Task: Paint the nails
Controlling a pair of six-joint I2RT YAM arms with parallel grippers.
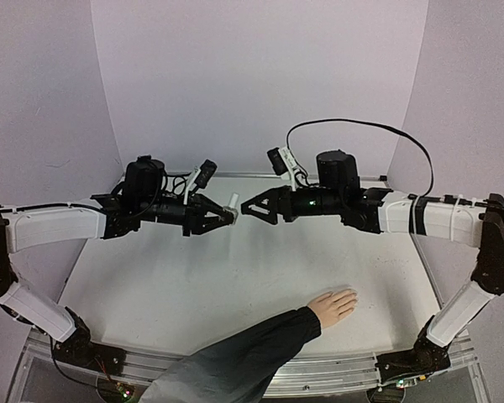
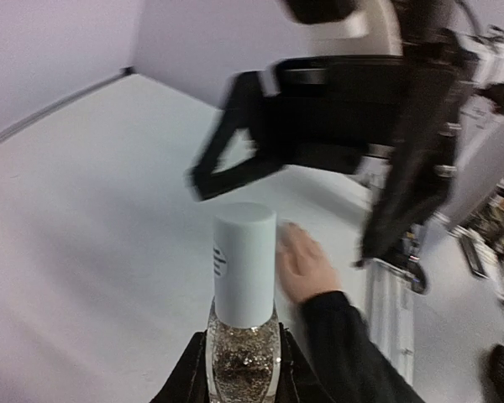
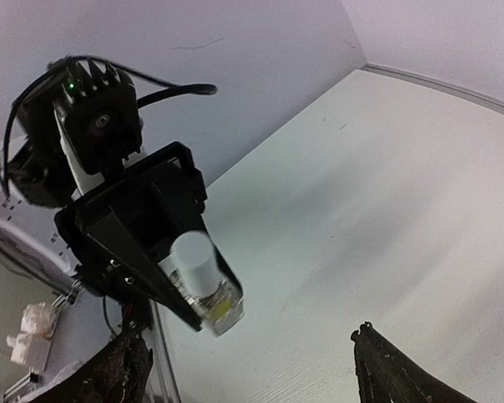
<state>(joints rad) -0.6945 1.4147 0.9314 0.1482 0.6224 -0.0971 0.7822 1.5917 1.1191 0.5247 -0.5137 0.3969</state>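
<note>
A pale hand (image 1: 333, 306) with a long black sleeve (image 1: 235, 357) lies flat at the table's near edge; its nails are too small to make out. It also shows in the left wrist view (image 2: 301, 264). My left gripper (image 1: 227, 217) is shut on a small clear glass bottle (image 2: 242, 357) of glitter polish with a white cap (image 2: 244, 260), held above the table. The bottle shows in the right wrist view (image 3: 203, 284). My right gripper (image 1: 247, 209) is open and empty, facing the bottle's cap (image 1: 232, 201) a short way off, its fingertips (image 3: 367, 337) wide apart.
The white table (image 1: 193, 277) is walled by pale lilac panels on three sides. A black cable (image 1: 361, 126) loops above the right arm. A metal rail (image 1: 336, 374) runs along the near edge.
</note>
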